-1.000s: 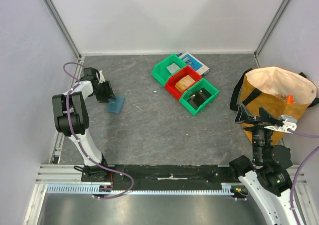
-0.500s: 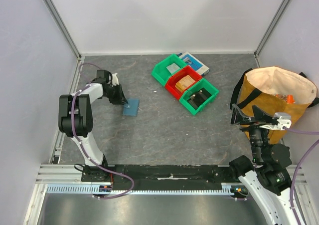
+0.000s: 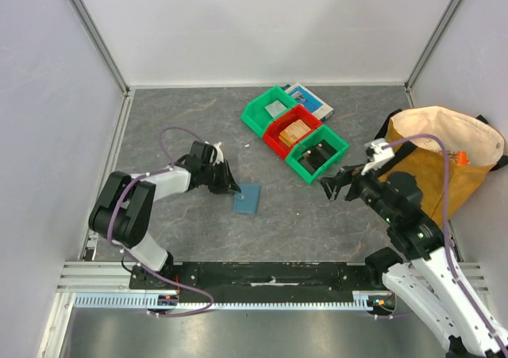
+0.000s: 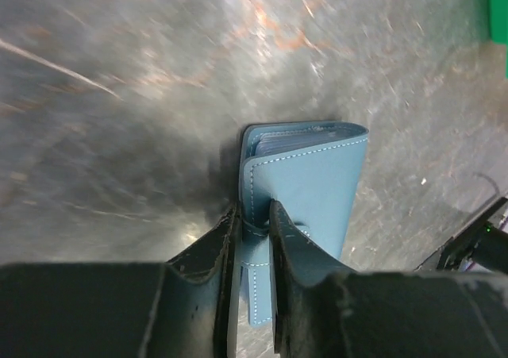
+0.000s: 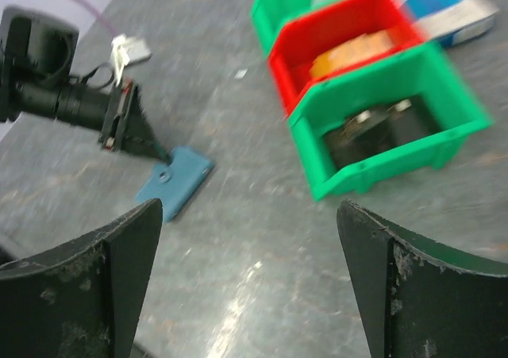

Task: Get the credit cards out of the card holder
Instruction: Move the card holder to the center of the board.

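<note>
The slate-blue card holder (image 3: 247, 199) lies folded shut on the grey table, left of centre. My left gripper (image 3: 232, 188) is low at its left edge, shut on the holder's closure strap. In the left wrist view the two fingers pinch that strap (image 4: 255, 247) and the holder (image 4: 305, 175) lies just past them. The credit cards are hidden inside the folded holder. My right gripper (image 3: 332, 185) hangs open above the table, right of centre. The right wrist view has the holder (image 5: 176, 181) to the left, beyond the wide-open right gripper (image 5: 248, 207), which has nothing in it.
A row of three bins runs diagonally at the back: green (image 3: 270, 110), red (image 3: 291, 130), green (image 3: 316, 153). A blue-and-white flat box (image 3: 311, 100) lies behind them. A tan tote bag (image 3: 444, 155) stands at the right edge.
The left jaws closed on the holder and pulled it right and nearer, from the table's left side toward the middle. The right arm swung from beside the bag toward the centre, staying open.
</note>
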You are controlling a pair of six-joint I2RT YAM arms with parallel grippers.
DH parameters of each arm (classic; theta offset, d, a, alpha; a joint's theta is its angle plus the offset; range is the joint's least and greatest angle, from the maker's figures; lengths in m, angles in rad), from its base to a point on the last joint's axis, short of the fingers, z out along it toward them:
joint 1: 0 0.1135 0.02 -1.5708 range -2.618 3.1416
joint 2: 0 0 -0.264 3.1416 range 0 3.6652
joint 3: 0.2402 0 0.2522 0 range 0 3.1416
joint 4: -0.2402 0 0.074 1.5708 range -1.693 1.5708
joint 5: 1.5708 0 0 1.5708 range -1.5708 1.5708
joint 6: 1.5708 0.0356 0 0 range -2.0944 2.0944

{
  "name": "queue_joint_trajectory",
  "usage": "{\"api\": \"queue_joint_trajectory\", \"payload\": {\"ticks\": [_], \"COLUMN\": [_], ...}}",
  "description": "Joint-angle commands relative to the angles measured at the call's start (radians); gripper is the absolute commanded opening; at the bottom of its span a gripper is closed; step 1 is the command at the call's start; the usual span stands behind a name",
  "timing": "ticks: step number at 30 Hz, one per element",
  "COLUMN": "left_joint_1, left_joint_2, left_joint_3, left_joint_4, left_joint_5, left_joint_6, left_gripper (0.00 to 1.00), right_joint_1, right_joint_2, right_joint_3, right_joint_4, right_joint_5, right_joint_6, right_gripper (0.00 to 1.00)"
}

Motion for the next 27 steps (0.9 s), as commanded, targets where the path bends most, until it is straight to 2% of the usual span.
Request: {"api": "queue_joint_trajectory", "payload": {"ticks": [1, 7, 13, 19, 22, 27], "left_joint_1": [-0.086, -0.218, -0.268, -0.301, -0.310, -0.318], "left_joint_2": [-0.052, -0.139, -0.179, -0.199, -0.213, -0.236], "left_joint_3": [-0.165, -0.294, -0.393, -0.495, -0.515, -0.555], "left_joint_4": [0.184, 0.308, 0.434, 0.574, 0.604, 0.670], "left_joint_5": [-0.040, -0.092, -0.100, -0.106, -0.115, -0.130], "left_joint_6": [-0.173, -0.270, -0.360, -0.484, -0.518, -0.596], "left_gripper": [0.15, 0.11, 0.11, 0.11, 0.11, 0.10], "right_joint_1": [0.005, 0.031, 0.159, 0.262, 0.292, 0.305], "right_joint_2": [0.140, 0.301, 0.425, 0.582, 0.662, 0.760], "right_joint_3": [0.003, -0.184, -0.276, -0.352, -0.348, -0.362], "right_joint_4": [-0.009, 0.218, 0.388, 0.600, 0.640, 0.755], "right_joint_5": [-0.279, -0.370, -0.228, -0.135, -0.120, -0.147], "right_joint_6": [0.084, 0.243, 0.386, 0.544, 0.557, 0.598], "right_gripper": [0.98, 0.98, 0.98, 0.88, 0.87, 0.77]}}
